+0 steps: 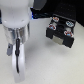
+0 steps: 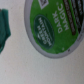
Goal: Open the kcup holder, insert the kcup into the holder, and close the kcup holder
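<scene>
1 kcup fills much of the wrist view, seen top-on: a round green foil lid with a pale rim and white lettering, lying on a pale surface directly beneath the camera. Judged from its form, it is a light, thin-walled pod with a soft, puncturable lid; the sound hold is across the rigid side wall just under the rim, with modest force, and never on the foil. Its body is hidden beneath the lid, and the frame cuts off part of its rim, so wall shape and any tilt cannot be confirmed. A dark green, folded-looking object lies near the pod, apart from it; its identity cannot be made out. No fingers appear in the wrist view, and in the exterior view the arm blocks the tool end, so whether the gripper is wide, narrow or holding anything cannot be told. The kcup holder stands well apart toward the exterior view's right, a black box with round marks on its top and a pale panel on its front; blur prevents judging whether its drawer is out or in. The pod itself is not discernible in the exterior view.
</scene>
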